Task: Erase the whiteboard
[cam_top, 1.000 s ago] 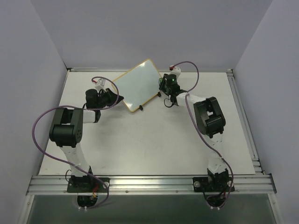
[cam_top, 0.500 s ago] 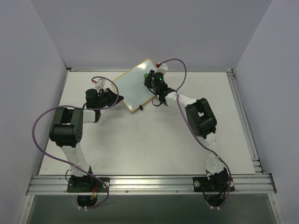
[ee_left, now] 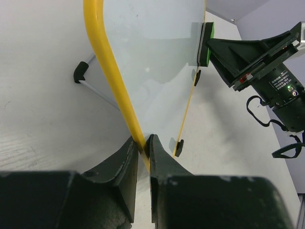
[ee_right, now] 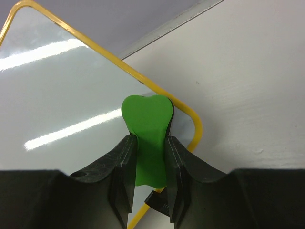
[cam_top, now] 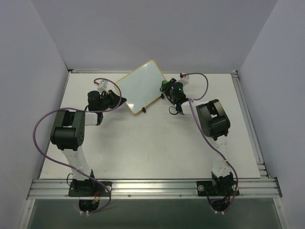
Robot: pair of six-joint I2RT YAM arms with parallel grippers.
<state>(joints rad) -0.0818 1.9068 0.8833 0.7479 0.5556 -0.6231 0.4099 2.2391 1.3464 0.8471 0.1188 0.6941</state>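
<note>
The whiteboard (cam_top: 139,86) stands tilted at the back of the table, with a yellow frame and a clean white face. My left gripper (cam_top: 120,101) is shut on its yellow frame edge (ee_left: 138,136) at the middle of the board's left short side. My right gripper (cam_top: 167,88) is shut on a green eraser block (ee_right: 147,138), which presses against the board's right corner (ee_right: 188,117). In the left wrist view the eraser (ee_left: 207,44) touches the board's far edge. Two black feet (ee_left: 178,147) show on the board's long edge.
A thin metal stand leg with a black tip (ee_left: 79,74) props the board from behind. Purple cables loop from both arms (cam_top: 45,121). Grey walls close in the back and sides. A metal rail (cam_top: 152,188) runs along the near edge.
My right gripper with the eraser moved from beside the board's right corner onto the board's upper face, then slid back right to that corner. The left gripper and board stayed put.
</note>
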